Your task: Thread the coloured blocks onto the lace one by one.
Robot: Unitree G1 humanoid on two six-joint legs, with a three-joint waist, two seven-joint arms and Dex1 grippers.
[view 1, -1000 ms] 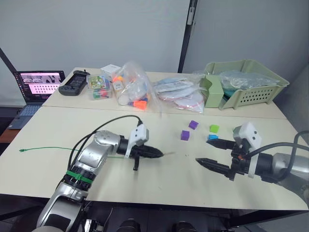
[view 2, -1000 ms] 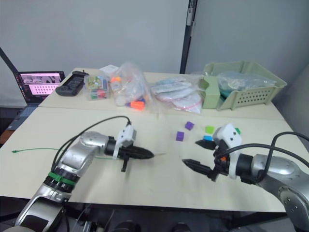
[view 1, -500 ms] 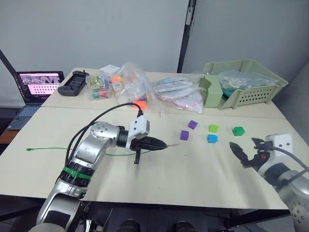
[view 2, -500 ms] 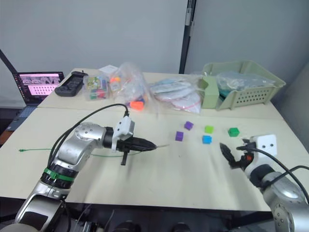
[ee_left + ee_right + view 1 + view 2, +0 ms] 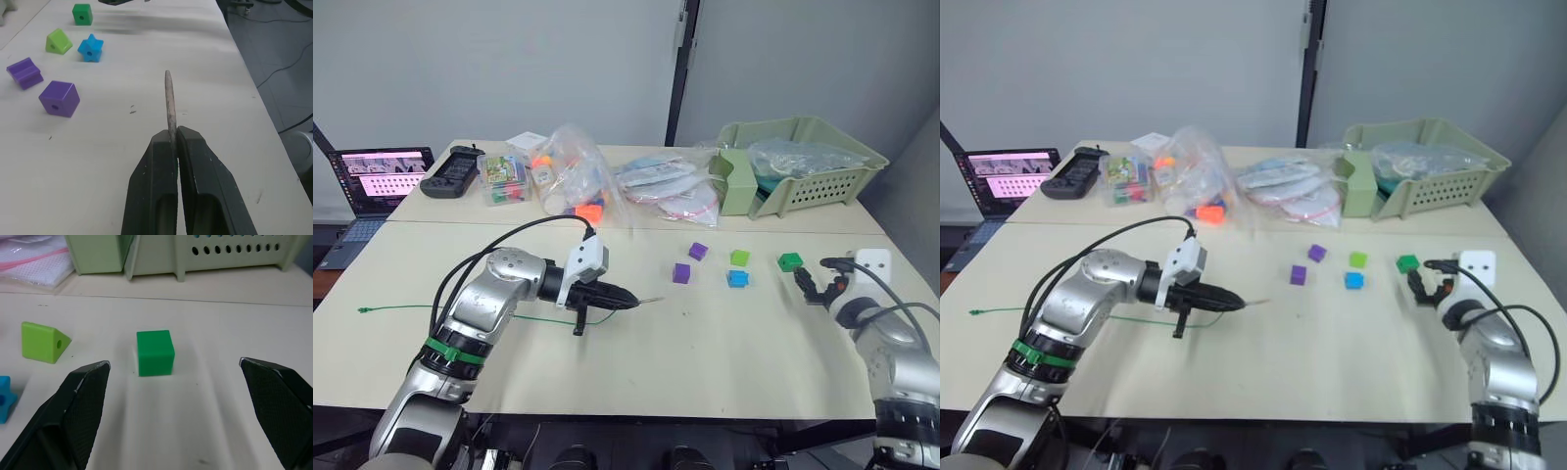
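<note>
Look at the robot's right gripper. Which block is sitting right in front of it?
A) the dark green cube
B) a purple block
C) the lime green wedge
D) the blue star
A: the right wrist view shows the dark green cube on the table between the open fingers of the right gripper.

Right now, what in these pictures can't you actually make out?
- Lace: the left arm hides its middle stretch in the eye views.
- Dark green block: its hole can't be seen in the right wrist view; that side faces away.
- Laptop: what is on its screen is too small in the eye views.
- Green basket: crumpled clear plastic hides its contents.
</note>
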